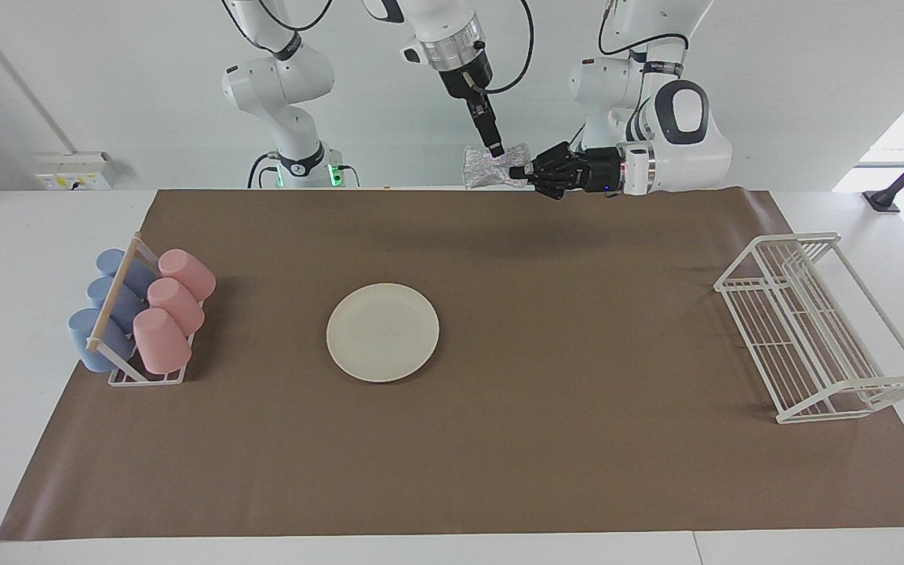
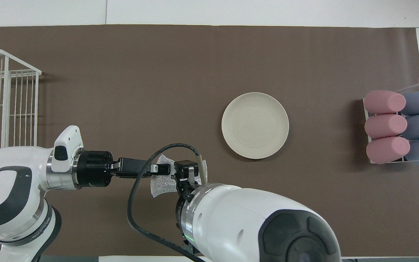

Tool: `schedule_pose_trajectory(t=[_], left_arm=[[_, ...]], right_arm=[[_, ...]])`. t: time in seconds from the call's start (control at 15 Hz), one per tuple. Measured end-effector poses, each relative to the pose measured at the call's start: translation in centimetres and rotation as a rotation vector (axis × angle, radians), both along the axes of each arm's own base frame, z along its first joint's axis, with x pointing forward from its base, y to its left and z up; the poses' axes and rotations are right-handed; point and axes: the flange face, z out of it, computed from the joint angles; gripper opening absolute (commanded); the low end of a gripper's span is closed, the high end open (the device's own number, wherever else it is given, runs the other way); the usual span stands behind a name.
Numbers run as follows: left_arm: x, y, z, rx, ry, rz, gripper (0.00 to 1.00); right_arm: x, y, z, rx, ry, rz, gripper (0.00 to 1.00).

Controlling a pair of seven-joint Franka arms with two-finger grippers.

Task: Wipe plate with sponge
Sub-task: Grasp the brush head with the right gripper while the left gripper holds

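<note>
The cream-white plate (image 1: 382,332) lies flat on the brown mat near the middle of the table; it also shows in the overhead view (image 2: 255,125). The silvery mesh sponge (image 1: 486,170) (image 2: 161,185) hangs in the air over the robots' edge of the mat, well above the table. My left gripper (image 1: 529,169) (image 2: 164,169) reaches in sideways and is shut on one end of the sponge. My right gripper (image 1: 493,147) (image 2: 190,174) points down with its tip at the sponge's pinched waist. Neither gripper is over the plate.
A rack of pink and blue cups (image 1: 142,314) (image 2: 398,127) lies at the right arm's end of the mat. A white wire rack (image 1: 821,326) (image 2: 2,105) stands at the left arm's end. The brown mat (image 1: 577,439) covers most of the table.
</note>
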Motion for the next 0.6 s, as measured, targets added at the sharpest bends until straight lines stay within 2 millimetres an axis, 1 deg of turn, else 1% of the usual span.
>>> schedule_pose_trajectory(t=[0.2,0.47,0.6], left_arm=[[0.0,-0.1,0.0,-0.001,-0.001,-0.002,0.00],[0.0,0.0,0.1,-0.002,-0.001,-0.001,0.00],[0.0,0.0,0.1,-0.003,-0.001,-0.001,0.00]], right_arm=[[-0.3,0.2,-1.1,-0.013,0.009,0.017,1.00],[0.8,-0.4,-2.4,0.004,-0.037,0.036,1.00],[1.7,-0.8,-3.2,0.008,-0.063,0.056,1.00]])
